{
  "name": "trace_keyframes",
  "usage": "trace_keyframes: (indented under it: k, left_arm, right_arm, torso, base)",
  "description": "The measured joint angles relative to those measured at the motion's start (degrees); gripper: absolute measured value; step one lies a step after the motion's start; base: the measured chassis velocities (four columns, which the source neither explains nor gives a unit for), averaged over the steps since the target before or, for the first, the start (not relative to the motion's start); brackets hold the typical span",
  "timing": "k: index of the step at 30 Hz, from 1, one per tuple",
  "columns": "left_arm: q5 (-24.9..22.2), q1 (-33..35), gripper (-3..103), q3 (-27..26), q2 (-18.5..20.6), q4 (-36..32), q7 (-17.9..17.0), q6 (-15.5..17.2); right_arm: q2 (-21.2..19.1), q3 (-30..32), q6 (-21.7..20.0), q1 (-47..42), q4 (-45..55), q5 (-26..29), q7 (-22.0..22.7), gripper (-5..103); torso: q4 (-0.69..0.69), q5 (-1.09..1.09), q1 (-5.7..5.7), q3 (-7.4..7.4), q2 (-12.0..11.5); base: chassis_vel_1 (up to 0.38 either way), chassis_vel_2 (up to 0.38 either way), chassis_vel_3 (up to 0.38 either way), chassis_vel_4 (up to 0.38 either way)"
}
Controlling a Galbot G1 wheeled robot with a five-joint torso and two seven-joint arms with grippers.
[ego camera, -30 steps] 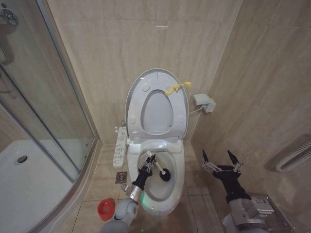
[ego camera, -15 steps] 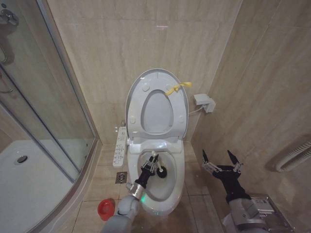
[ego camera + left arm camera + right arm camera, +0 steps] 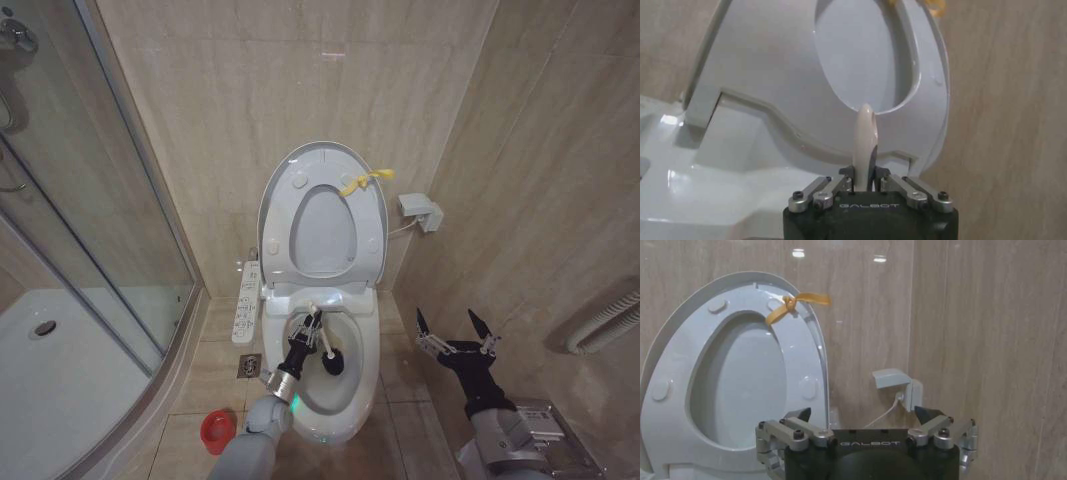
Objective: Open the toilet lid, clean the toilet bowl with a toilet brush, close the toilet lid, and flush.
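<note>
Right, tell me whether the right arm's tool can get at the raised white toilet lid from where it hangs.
Probably yes. The right tool hangs open beside the white ceramic toilet bowl, and nothing stands between it and the glossy white oval toilet lid with its yellow strap. The left tool is above the bowl, gripping the thin white-handled toilet brush.

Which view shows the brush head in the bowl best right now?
The head view: the toilet brush has its dark head down inside the toilet bowl, held by the left gripper. The left wrist view gives its white handle between the fingers.
</note>
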Motion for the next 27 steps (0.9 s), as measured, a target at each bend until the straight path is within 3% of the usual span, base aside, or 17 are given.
trace_keyframes:
  k: [8, 12, 16, 22, 27]
  left_arm:
    - [-1.0, 4.5, 19, 0.0, 2.4, -7.1, -1.4, 1.9]
    - [-5.5, 10.7, 19, -0.5, 3.3, -12.6, -3.5, 3.7]
    - [-7.2, 12.9, 19, -0.7, 3.1, -13.9, -4.2, 4.3]
    - [-14.4, 18.4, 19, -0.6, 3.2, -20.0, -6.4, 7.6]
    - [-9.8, 16.5, 19, -2.1, 3.5, -16.6, -4.3, 7.1]
  right_arm:
    - [0.0, 0.0, 0.0, 0.0, 0.0, 0.0, 0.0, 100]
    - [0.0, 0.0, 0.0, 0.0, 0.0, 0.0, 0.0, 100]
    - [0.0, 0.0, 0.0, 0.0, 0.0, 0.0, 0.0, 100]
    - [0.0, 0.0, 0.0, 0.0, 0.0, 0.0, 0.0, 100]
    - [0.0, 0.0, 0.0, 0.0, 0.0, 0.0, 0.0, 100]
  torso:
    - [0.01, 0.00, 0.00, 0.00, 0.0]
    - [0.02, 0.02, -0.01, 0.00, 0.0]
    - [0.02, 0.01, -0.01, 0.00, 0.0]
    - [0.02, 0.01, -0.01, 0.00, 0.0]
    - [-0.01, 0.01, -0.01, 0.00, 0.0]
  base:
    - [0.000, 0.000, 0.000, 0.000]
    - [0.000, 0.000, 0.000, 0.000]
    - [0.000, 0.000, 0.000, 0.000]
    - [0.000, 0.000, 0.000, 0.000]
    - [0.000, 0.000, 0.000, 0.000]
